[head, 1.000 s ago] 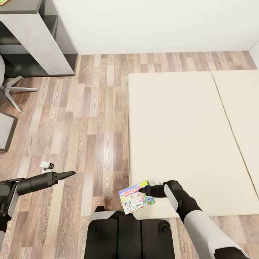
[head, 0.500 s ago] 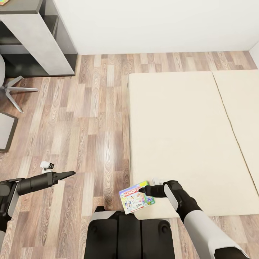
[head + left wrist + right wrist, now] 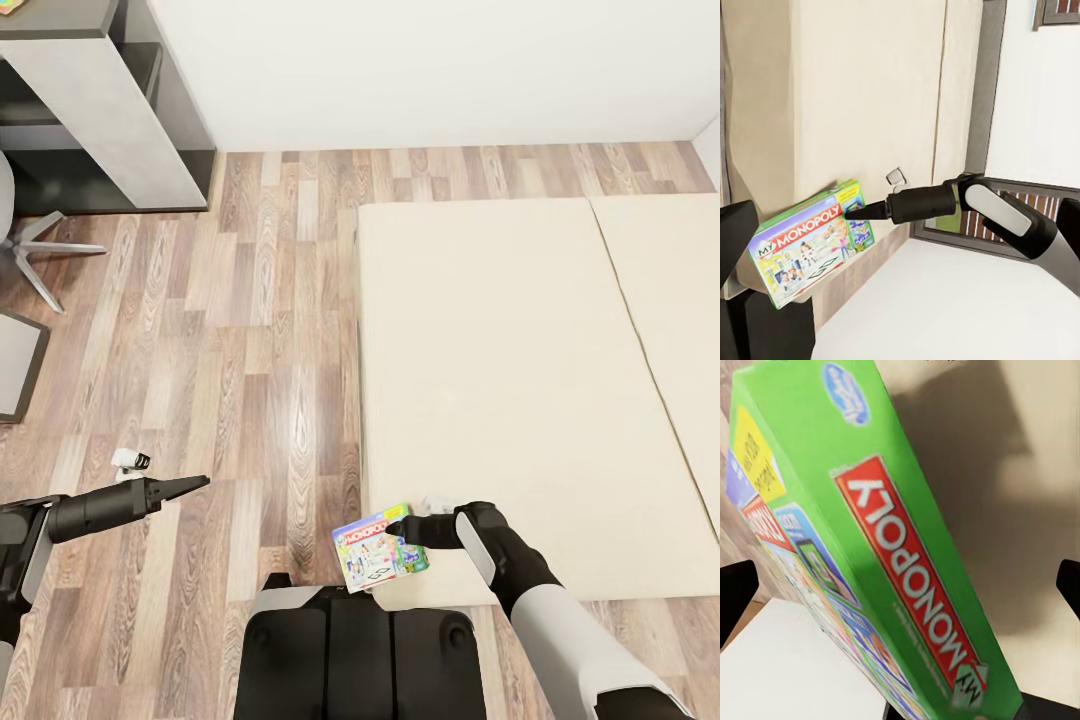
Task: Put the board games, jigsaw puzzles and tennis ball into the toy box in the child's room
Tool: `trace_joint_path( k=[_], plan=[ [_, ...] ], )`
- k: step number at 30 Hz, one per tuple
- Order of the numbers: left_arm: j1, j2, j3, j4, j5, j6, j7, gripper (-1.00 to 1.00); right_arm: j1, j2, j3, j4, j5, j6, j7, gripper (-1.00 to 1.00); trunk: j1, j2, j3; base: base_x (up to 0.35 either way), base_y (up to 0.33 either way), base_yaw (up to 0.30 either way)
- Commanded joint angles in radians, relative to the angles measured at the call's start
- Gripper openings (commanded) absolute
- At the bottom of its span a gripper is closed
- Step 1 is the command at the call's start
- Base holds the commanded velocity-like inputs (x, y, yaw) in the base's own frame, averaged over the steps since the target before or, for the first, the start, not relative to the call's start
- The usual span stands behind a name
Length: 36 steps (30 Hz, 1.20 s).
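the "my monopoly" board game (image 3: 378,549), the white-blue box with the green edge, is tilted at the near corner of the bed (image 3: 520,380), just in front of the robot's trunk and hanging partly past the mattress edge over the wooden floor (image 3: 230,350). the right tool (image 3: 397,527) is open at its upper edge, and the left wrist view shows the dark fingertip in front of the box near its top corner while the rest of the box slopes down and away. the right wrist view looks along the green side panel with the red logo, which lies between the open fingers, not yet gripped. the left tool (image 3: 195,483) hangs out over the floor well apart from the game, holding nothing; whether its jaws are parted or closed i cannot tell, since they show as one narrow dark point. the step in hand looks like the pick-up of a game from the bed, with the carry to the toy box not yet begun. the corner of the tabletop (image 3: 70,60) stands at the far left by the wall, beside a chair (image 3: 30,245). the next move calls for gripping the box and raising it clear of the mattress, then turning the base toward that side. an edge pinch on a wide flat box may let it swing or slip, so a slow, level carry seems wise.
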Motion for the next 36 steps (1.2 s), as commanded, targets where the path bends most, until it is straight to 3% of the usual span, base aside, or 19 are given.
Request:
trace_joint_path(
  k=[1, 36],
  plan=[
    [0.000, 0.000, 0.000, 0.000, -0.001, 0.011, -0.004, 1.00, 0.000, -0.001, 0.001, -0.001, 0.000, 0.004, 0.001, 1.00, 0.001, -0.001, -0.001, 0.000, 0.000, 0.000],
    [0.000, 0.000, 0.000, 0.000, -0.001, 0.011, -0.004, 1.00, 0.002, -0.012, 0.003, -0.028, -0.010, 0.010, 0.001, 1.00, 0.001, -0.001, -0.001, 0.000, 0.000, 0.000]
  ],
)
